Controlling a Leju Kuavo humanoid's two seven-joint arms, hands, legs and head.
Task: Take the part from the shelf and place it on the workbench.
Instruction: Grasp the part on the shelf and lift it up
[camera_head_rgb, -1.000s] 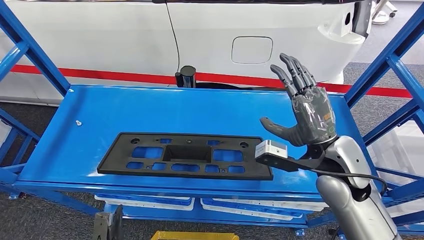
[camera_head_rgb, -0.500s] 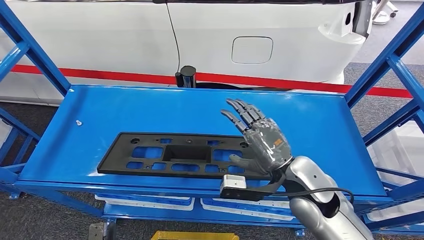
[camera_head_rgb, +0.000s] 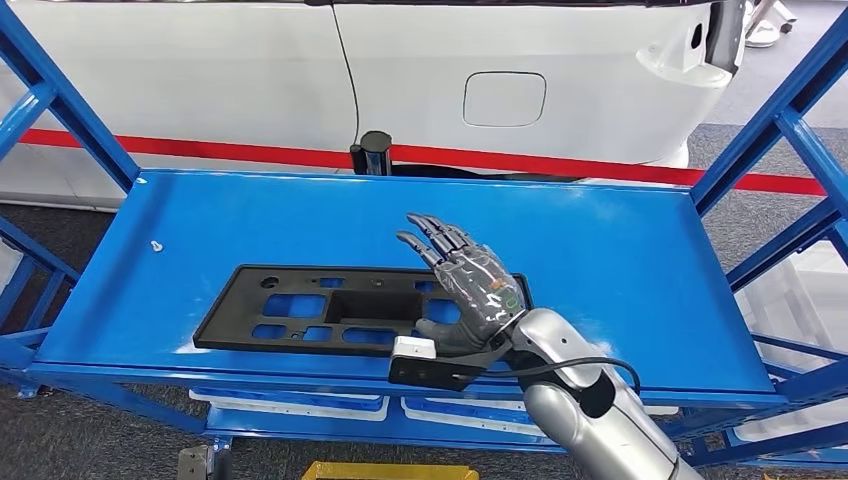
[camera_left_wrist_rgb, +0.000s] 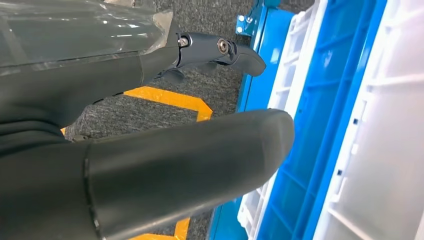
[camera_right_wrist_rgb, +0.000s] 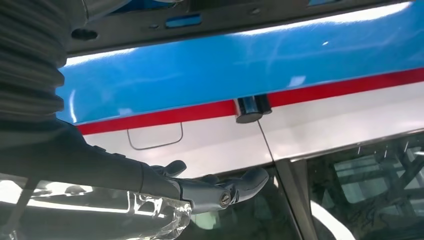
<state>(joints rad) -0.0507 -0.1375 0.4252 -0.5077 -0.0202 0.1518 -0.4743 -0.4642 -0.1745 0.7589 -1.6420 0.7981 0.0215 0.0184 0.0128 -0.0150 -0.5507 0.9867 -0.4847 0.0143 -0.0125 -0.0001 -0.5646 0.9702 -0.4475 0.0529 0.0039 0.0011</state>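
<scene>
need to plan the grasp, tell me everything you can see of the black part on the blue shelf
The black part is a long, flat rectangular plate that looks like matte moulded plastic. It has a deeper rectangular recess at its centre, several rectangular cutouts showing the blue beneath, and small round holes along its far edge. It lies flat on the blue shelf, near the front edge, long side running left to right. The right robot hand, fingers spread, is over its right end; whether they touch cannot be told.

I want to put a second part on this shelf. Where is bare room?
Free: the back strip of the shelf behind the black part, and the right end toward the blue posts. Crowded: the front middle, where the part lies with the right hand over its right end. A small white bit sits far left.
</scene>
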